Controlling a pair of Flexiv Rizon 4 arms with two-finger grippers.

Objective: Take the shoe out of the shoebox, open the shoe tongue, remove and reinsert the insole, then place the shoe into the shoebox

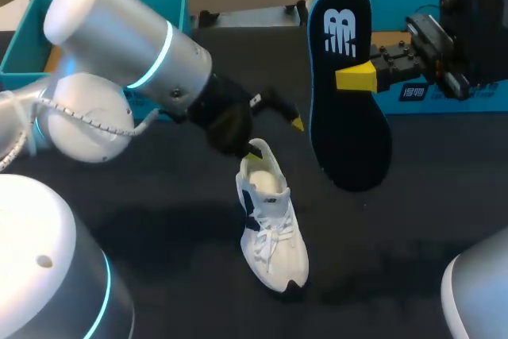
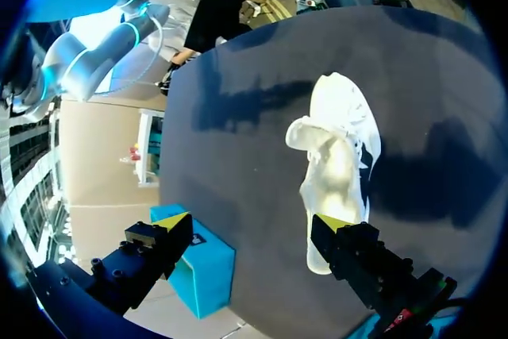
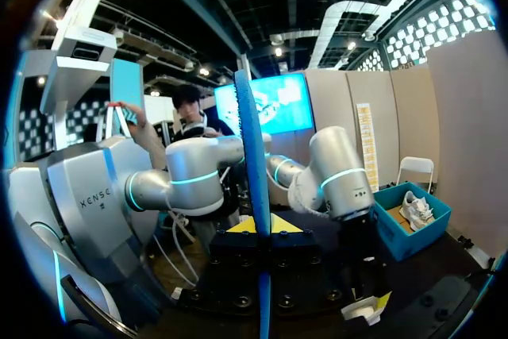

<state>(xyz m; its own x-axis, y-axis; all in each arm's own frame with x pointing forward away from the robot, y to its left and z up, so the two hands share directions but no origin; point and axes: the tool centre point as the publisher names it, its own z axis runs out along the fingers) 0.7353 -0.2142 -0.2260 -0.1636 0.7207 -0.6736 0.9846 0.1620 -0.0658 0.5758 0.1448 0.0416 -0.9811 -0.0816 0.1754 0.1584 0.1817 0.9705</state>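
My left arm point(image 1: 119, 37) bulks nearest, in from left. Left hand point(image 1: 276, 134) well above the table at mid-scene, fingers spread wide, pinching nothing. One yellow tip by heel of white shoe point(image 1: 271, 220); I cannot tell if touching. Shoe lies on surface point(image 1: 413, 228), centre, toe toward near edge, tongue pulled up. Right hand point(image 1: 349, 77) at far right, pressed on dark insole point(image 1: 349, 140) from both sides, insole upright, apart from shoe. Teal shoebox point(image 1: 468, 101) behind right hand; second teal box point(image 1: 20, 45) far left.
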